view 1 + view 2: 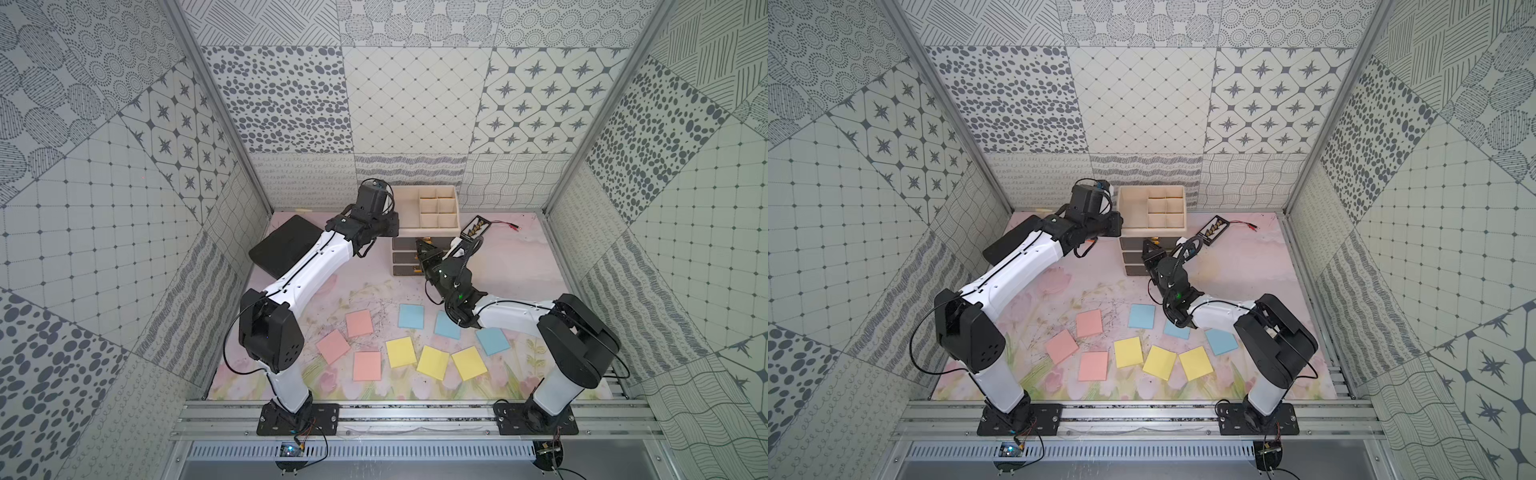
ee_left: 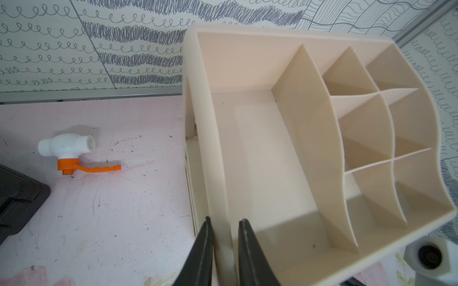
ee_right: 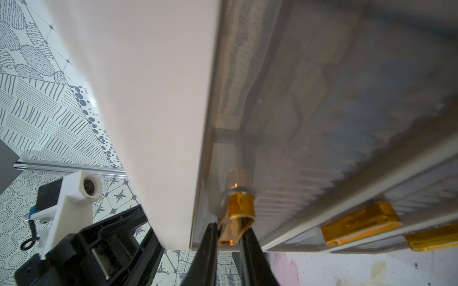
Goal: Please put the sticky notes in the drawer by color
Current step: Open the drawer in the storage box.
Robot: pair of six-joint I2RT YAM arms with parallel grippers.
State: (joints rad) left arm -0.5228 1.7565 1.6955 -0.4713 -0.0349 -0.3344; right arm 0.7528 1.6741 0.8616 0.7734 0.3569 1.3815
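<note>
Arms both reach to the far-centre organizer (image 1: pixel 428 232). L arm runs from its near-left base up and far, wrist bent down at the organizer's left side. L gripper (image 2: pixel 224 220) pinches the near end of that left wall, one finger inside, one outside.

R arm: elbow up at near right, forearm angling left & far, wrist low at the drawer stack. R gripper (image 3: pixel 229 226) is clamped on the gold handle (image 3: pixel 241 205) of the top drawer (image 3: pixel 322 111).

All nine notes lie loose on the mat (image 1: pixel 519 291), near-centre: pink sticky notes (image 1: pixel 367 365) left, yellow sticky notes (image 1: pixel 432 362) middle, blue sticky notes (image 1: pixel 411 316) right. The middle blue one is partly under my R forearm.

Both top views hide my fingertips behind the wrists. Can't tell if the top drawer is pulled out at all; its cloudy front blurs the inside. The lowest handle is cut off at the frame edge.
</note>
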